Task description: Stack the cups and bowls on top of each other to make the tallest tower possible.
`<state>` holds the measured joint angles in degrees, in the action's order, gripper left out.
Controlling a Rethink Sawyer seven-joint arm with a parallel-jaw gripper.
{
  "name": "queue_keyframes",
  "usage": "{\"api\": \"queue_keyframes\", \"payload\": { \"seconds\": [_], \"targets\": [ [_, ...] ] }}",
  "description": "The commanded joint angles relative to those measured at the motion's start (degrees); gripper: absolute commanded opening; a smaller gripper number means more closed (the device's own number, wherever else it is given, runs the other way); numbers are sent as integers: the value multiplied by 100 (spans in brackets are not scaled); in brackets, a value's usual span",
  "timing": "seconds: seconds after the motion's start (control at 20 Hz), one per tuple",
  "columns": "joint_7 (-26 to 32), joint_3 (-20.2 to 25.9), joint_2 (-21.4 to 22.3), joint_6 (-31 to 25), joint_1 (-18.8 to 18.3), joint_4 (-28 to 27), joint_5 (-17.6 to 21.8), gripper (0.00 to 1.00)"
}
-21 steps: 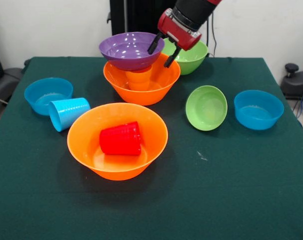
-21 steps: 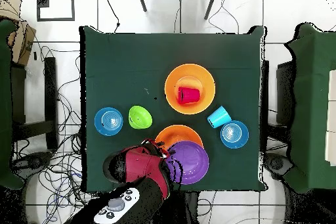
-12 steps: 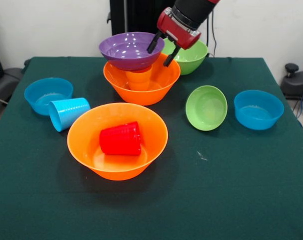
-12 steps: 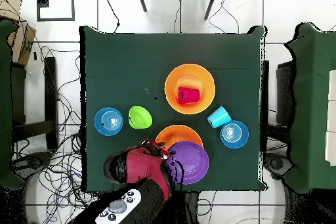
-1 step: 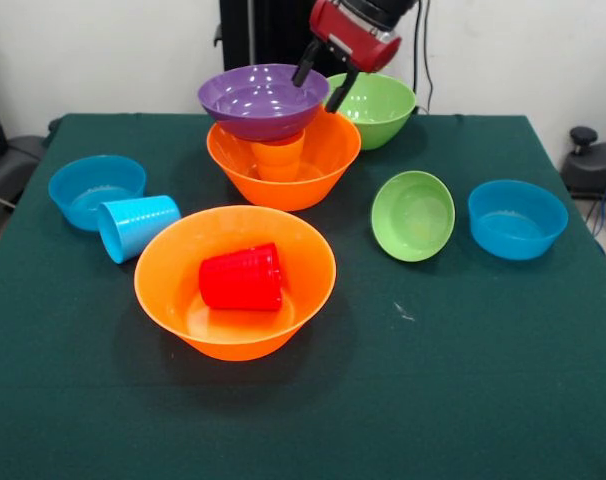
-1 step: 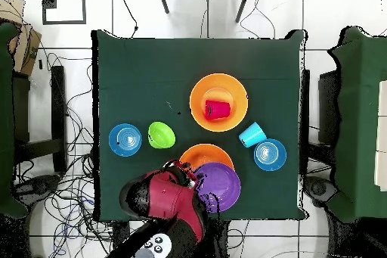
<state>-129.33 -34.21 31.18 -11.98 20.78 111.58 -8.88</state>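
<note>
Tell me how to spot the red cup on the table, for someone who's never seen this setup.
Start at the green table and find the large orange bowl nearest the front view's camera, standing alone. The red cup lies on its side inside it. It is the only red cup; the light blue cup lies on the cloth, and the orange cup stands under the purple bowl.

The purple bowl (image 5: pixel 262 100) hid the orange cup's (image 5: pixel 279 157) top. The arm (image 5: pixel 368 12) was cut off at the top edge. The large green bowl (image 5: pixel 379 108) was partly behind the tool (image 5: pixel 323 87).

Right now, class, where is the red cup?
In the front view the red cup lies on its side inside the nearer large orange bowl, just right of the tipped light blue cup.
</note>
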Motion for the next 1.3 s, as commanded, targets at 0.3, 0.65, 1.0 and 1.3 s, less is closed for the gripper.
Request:
{"api": "queue_keyframes", "payload": {
  "seconds": [0.3, 0.65, 1.0, 1.3],
  "targets": [
    [-813, 782, 299, -369, 105, 227, -124, 100],
    [-1116, 710, 11, -321, 373, 59, -388, 100],
    [-1542, 1002, -568, 859, 624, 326, -748, 100],
    [-1689, 1329, -646, 1681, 747, 911, -724, 100]
  ]
}}
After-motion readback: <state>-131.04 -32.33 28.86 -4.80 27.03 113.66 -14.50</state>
